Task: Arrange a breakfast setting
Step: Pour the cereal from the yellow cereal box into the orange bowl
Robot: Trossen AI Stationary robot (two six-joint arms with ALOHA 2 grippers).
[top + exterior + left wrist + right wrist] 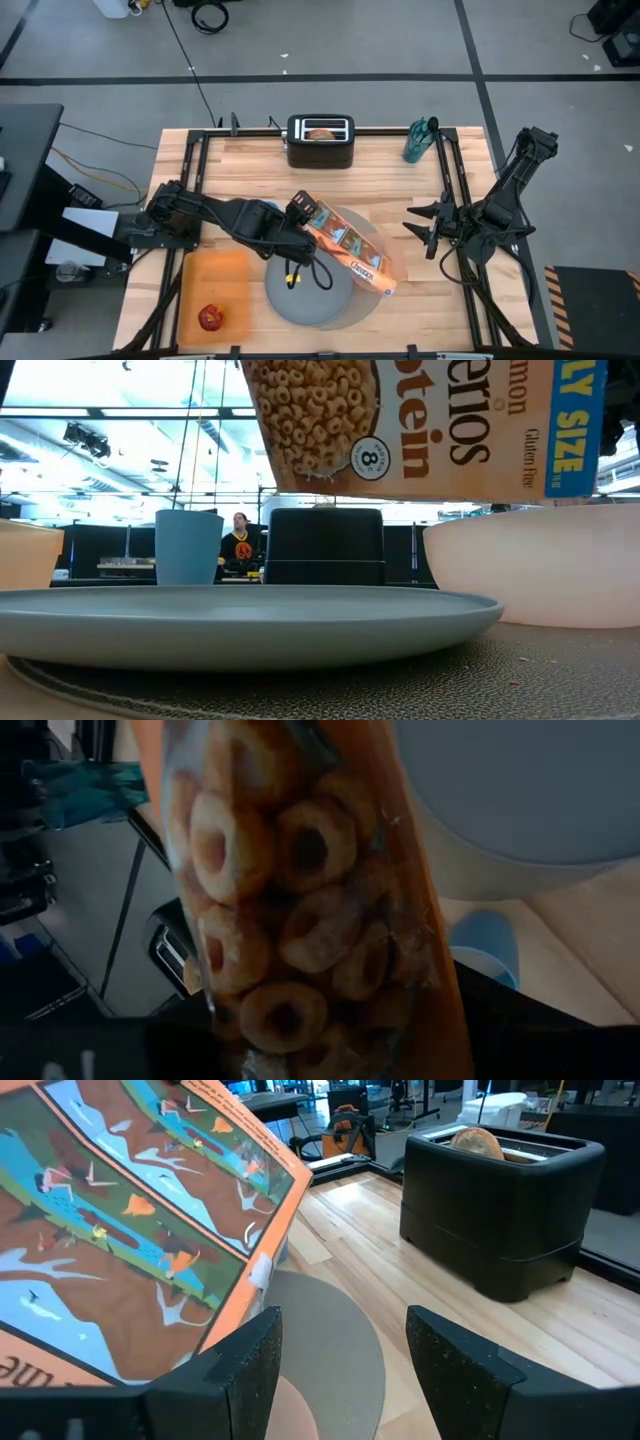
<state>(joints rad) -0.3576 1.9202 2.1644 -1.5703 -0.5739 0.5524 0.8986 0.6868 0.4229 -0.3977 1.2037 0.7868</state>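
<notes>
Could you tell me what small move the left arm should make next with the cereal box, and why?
Probably tip the cereal box a little further: the left gripper holds it slanted above the pink bowl, though no cereal shows falling. The right gripper waits open alongside.

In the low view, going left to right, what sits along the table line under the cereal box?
Blue-grey plate spans the front; behind it, left to right: orange tray edge, blue-grey cup, black toaster, translucent pink bowl. The cereal box hangs above.
</notes>
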